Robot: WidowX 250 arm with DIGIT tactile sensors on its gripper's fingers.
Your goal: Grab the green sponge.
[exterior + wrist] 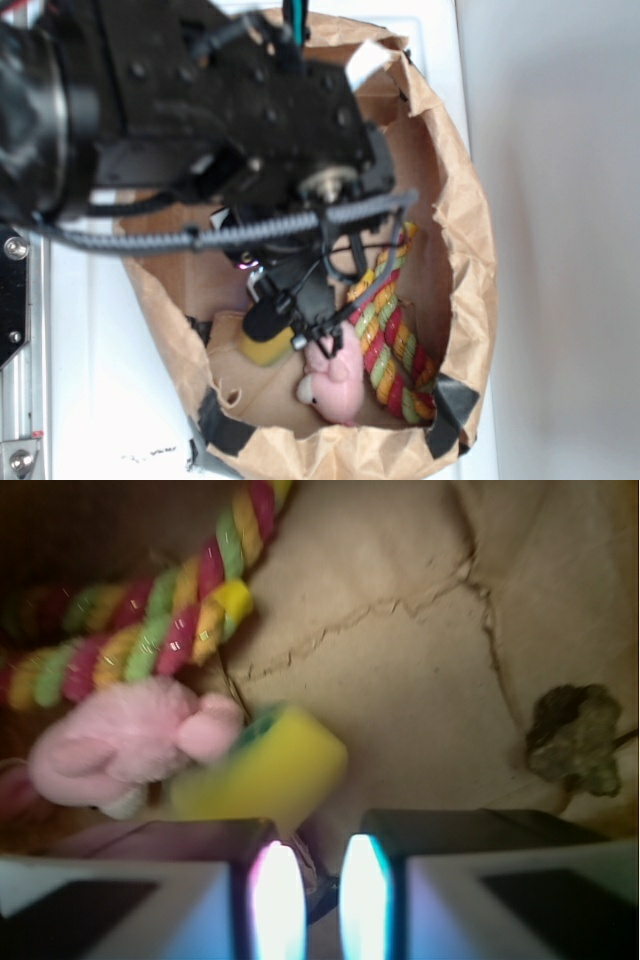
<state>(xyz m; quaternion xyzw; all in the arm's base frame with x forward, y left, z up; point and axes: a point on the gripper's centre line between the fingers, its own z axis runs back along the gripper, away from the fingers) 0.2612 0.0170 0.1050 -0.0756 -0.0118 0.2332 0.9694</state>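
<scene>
The green sponge point(265, 765) is a yellow block with a thin green layer on its far face. It lies on the brown paper floor just ahead and left of my gripper point(312, 880), touching the pink plush pig point(120, 745). My two fingers stand a narrow gap apart, and only bag floor shows between them. From outside, the gripper point(290, 325) reaches down into the bag, with the sponge point(262, 350) under its left finger.
The paper bag point(470, 250) walls surround everything. A red-yellow-green braided rope point(390, 340) curls along the right side, beside the pig point(335, 380). On the bag floor is a dark patch point(575, 735). Black tape point(450, 405) holds the bag's front corners.
</scene>
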